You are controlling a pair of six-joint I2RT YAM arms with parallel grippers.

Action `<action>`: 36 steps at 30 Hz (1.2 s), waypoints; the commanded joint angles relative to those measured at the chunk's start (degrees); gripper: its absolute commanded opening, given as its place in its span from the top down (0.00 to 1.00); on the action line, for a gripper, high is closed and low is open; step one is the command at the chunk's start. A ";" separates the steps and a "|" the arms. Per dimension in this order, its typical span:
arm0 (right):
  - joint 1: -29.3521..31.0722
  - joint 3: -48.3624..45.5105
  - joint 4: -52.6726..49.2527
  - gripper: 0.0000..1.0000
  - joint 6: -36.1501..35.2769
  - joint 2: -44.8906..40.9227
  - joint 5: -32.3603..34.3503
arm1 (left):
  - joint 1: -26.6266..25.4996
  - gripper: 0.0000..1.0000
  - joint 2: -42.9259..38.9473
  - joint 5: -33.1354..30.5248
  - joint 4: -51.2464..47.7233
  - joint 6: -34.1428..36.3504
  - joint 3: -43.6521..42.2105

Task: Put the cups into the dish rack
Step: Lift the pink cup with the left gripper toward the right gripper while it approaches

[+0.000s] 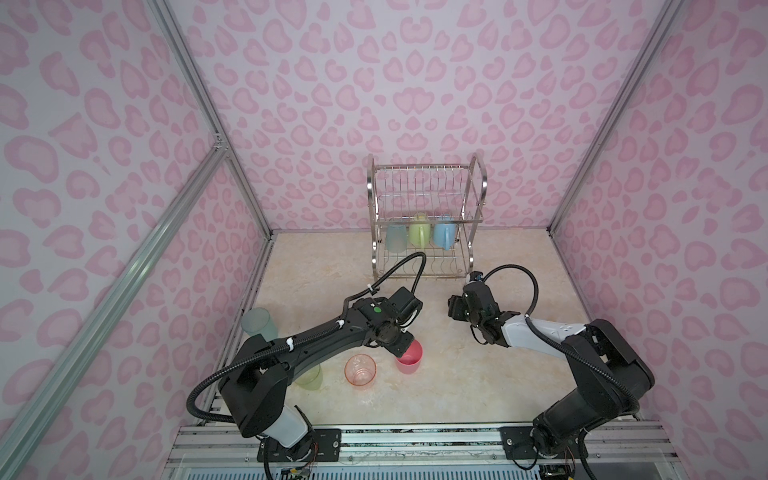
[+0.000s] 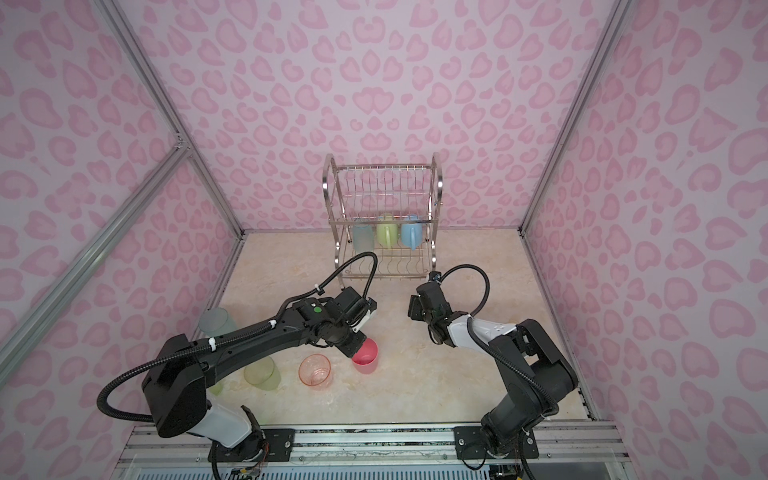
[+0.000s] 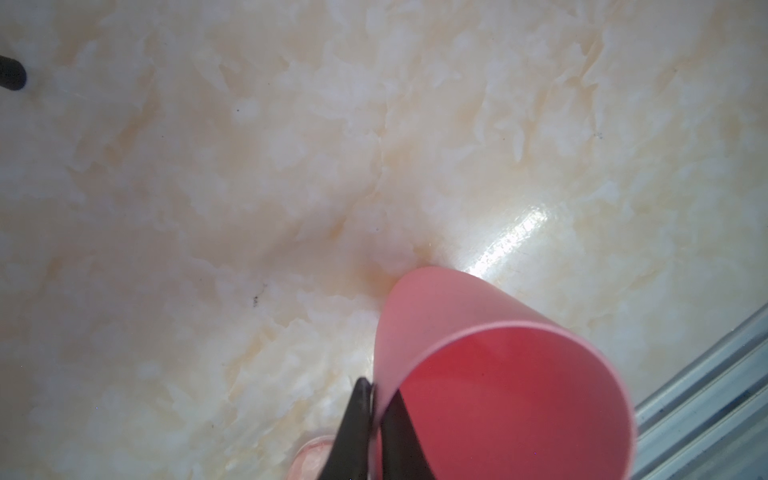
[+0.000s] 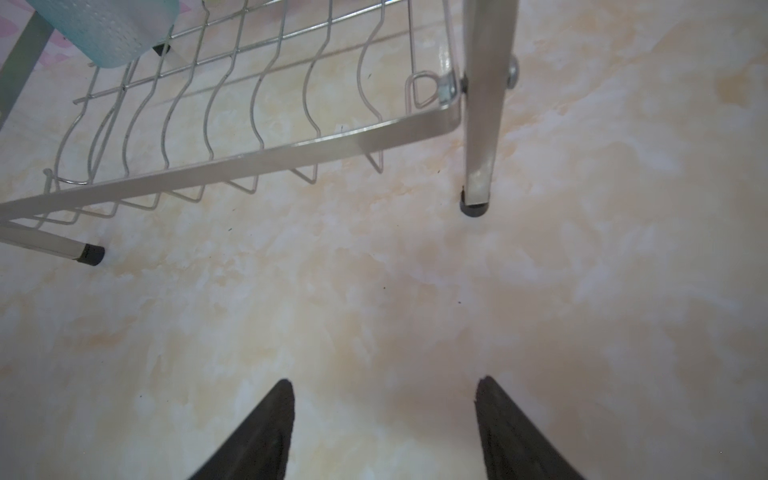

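Left gripper [image 3: 376, 395]: jaws pinched together on the rim wall of the pink tumbler [image 3: 498, 374], one finger inside the mouth, one outside. Grip sits at the rim edge nearest the left arm.

Pink tumbler [image 1: 409, 359]: upright, mouth up, long axis vertical. Base looks to be on the tabletop [image 1: 457, 374]; cannot tell whether it has cleared it.

Just beside it, on the left arm's side: orange-pink tumbler [image 1: 360, 370], upright, apart from the pink one. Further that way, a yellow-green tumbler [image 1: 309, 378], partly under the arm, and a pale blue tumbler [image 1: 259, 322] by the table edge.

Right gripper [image 4: 385, 382]: jaws apart, empty, over bare tabletop close to the rack's front legs.

Dish rack [image 1: 484, 178]: at the back of the table, away from the held tumbler and a little toward the right arm. Three cups already in it, under the upper tier's front rail.

Judgement: the left arm holds the cup, though the right arm is nearer the rack. The carry runs up and away toward the rack, and the rim pinch leaves the body free to swing.
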 commanded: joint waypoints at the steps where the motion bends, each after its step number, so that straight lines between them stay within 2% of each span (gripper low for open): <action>1: 0.09 -0.31 0.50 0.32 0.42 -0.75 0.54 | 0.08 0.91 -1.81 -0.17 1.32 -0.49 -0.15; 8: 0.64 -0.45 0.33 0.30 -0.15 -3.36 1.01 | 2.14 0.94 -5.75 2.25 4.34 -2.92 -0.08; 12: 0.75 -0.66 0.42 0.30 0.04 -5.41 0.84 | 6.57 0.94 -8.34 6.44 7.67 -6.34 -1.30; 16: 0.74 -0.28 -0.20 0.30 0.80 -7.11 -0.17 | 12.29 0.95 -10.99 12.00 14.25 -12.77 -4.27; 23: 0.77 4.65 -8.09 0.30 7.95 -8.38 -1.87 | 19.77 0.95 -15.02 23.16 33.39 -24.55 -12.55; 28: 0.77 10.15 -14.68 0.29 13.87 -8.59 -4.58 | 21.43 0.95 -15.95 24.46 47.11 -26.13 -18.18; 36: -0.16 14.67 -15.30 0.25 25.57 -9.00 -13.15 | 22.14 0.95 -16.01 23.21 64.07 -27.04 -24.93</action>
